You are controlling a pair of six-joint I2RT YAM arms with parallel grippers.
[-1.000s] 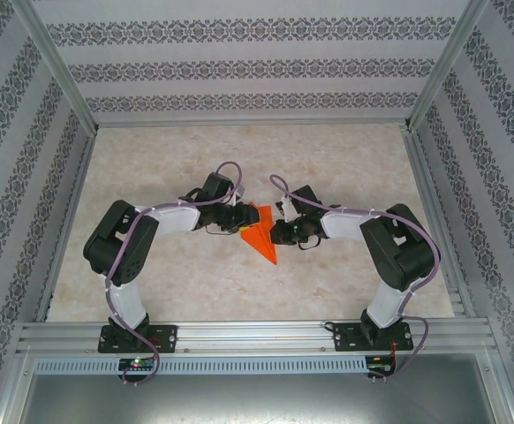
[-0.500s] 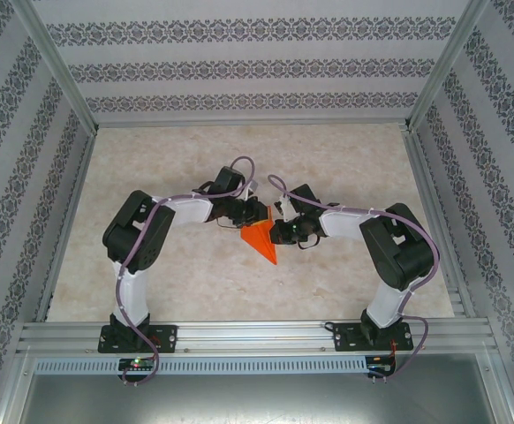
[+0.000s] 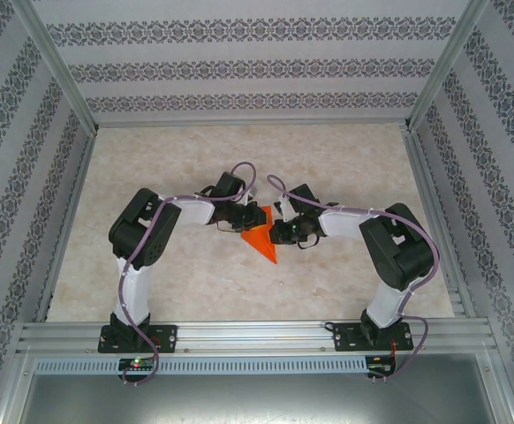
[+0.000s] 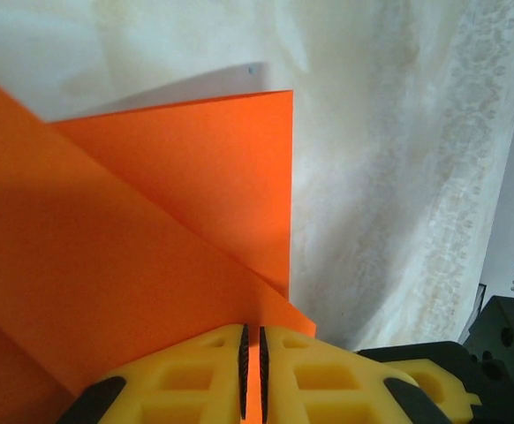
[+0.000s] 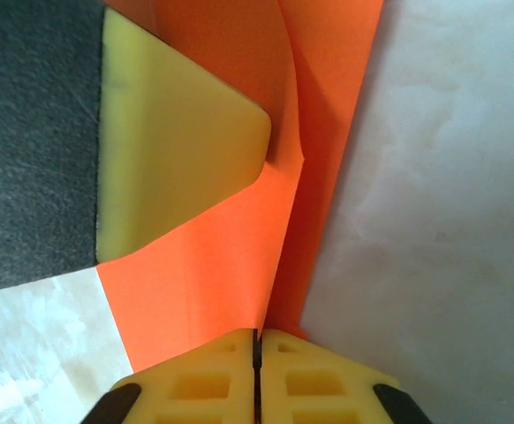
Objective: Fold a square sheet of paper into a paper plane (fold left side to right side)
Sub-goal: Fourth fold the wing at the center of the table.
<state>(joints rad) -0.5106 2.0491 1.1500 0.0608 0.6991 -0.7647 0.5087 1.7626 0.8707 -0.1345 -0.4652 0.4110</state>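
Now, left pincer point(image 4: 251, 343) closing and right pincer point(image 5: 257, 343) tight-closed on the folded orange sheet point(image 3: 259, 238)

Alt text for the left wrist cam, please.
Yellow left pincer closing on the near edge of a folded, bright orange paper sheet, its layers overlapping at angles, over a pale marbled tabletop.
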